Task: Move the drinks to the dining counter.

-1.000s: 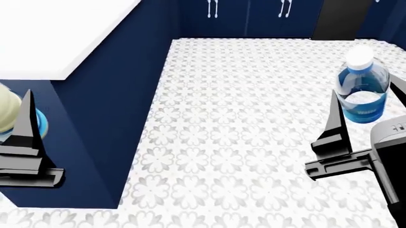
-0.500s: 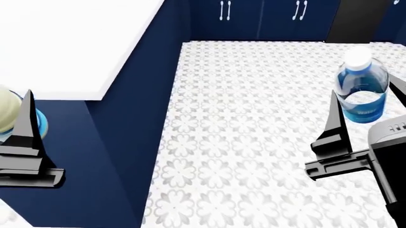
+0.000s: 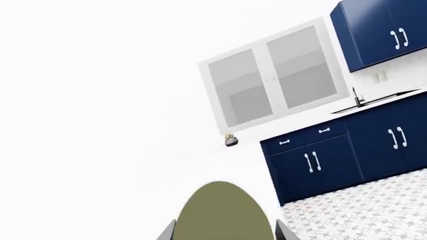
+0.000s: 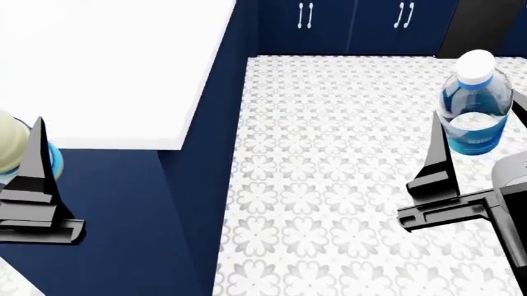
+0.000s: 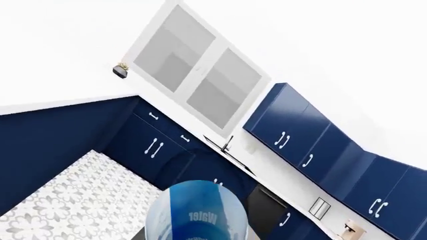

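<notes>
In the head view, the dining counter's white slab top point(image 4: 107, 68) on its navy base point(image 4: 189, 203) fills the upper left. My left gripper point(image 4: 12, 142) is shut on the cream-coloured bottle point(image 4: 8, 145) at the view's left edge, just in front of the counter's near edge. The left wrist view shows that bottle point(image 3: 220, 215) as an olive dome between the fingers point(image 3: 285, 233). At the right, my right gripper point(image 4: 477, 114) is shut on the clear-blue water bottle point(image 4: 473, 105) with the white cap, held upright over the floor. The right wrist view shows the bottle point(image 5: 197, 212) close up.
A floral patterned tile floor point(image 4: 329, 185) spreads between the counter and a row of navy cabinets point(image 4: 354, 24) with white handles at the back. A dark panel point(image 4: 482, 24) stands at the back right. The wrist views show a glass-fronted cabinet and navy wall cabinets point(image 5: 313, 135).
The counter has slid right and grown larger in the head view, and the back cabinets have shifted right. Both grippers keep the same hold on their bottles.
</notes>
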